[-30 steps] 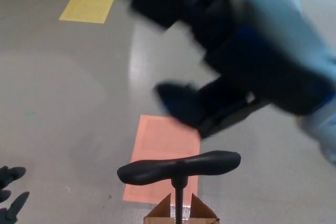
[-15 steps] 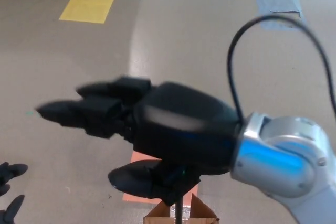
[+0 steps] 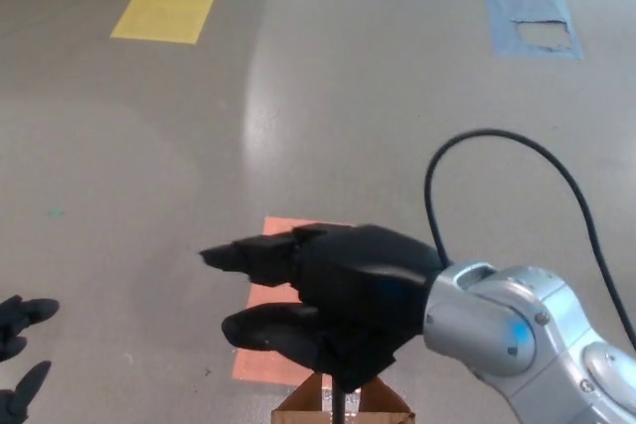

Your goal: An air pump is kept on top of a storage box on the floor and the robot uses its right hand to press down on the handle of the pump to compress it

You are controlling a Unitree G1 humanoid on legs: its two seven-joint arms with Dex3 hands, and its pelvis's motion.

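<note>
From the head view we see our right hand [image 3: 333, 300], black with thick fingers stretched flat and apart rather than curled, lying across the black moulded T-handle of the air pump [image 3: 260, 330], whose thin shaft runs down into the brown cardboard storage box [image 3: 343, 410] at the bottom edge of the floor; our left hand [image 3: 20, 354] idles at the lower left corner, fingers spread, holding nothing. We judge the pressing step is just starting, and next we need a straight downward push centred over the shaft so the pump does not tip
</note>
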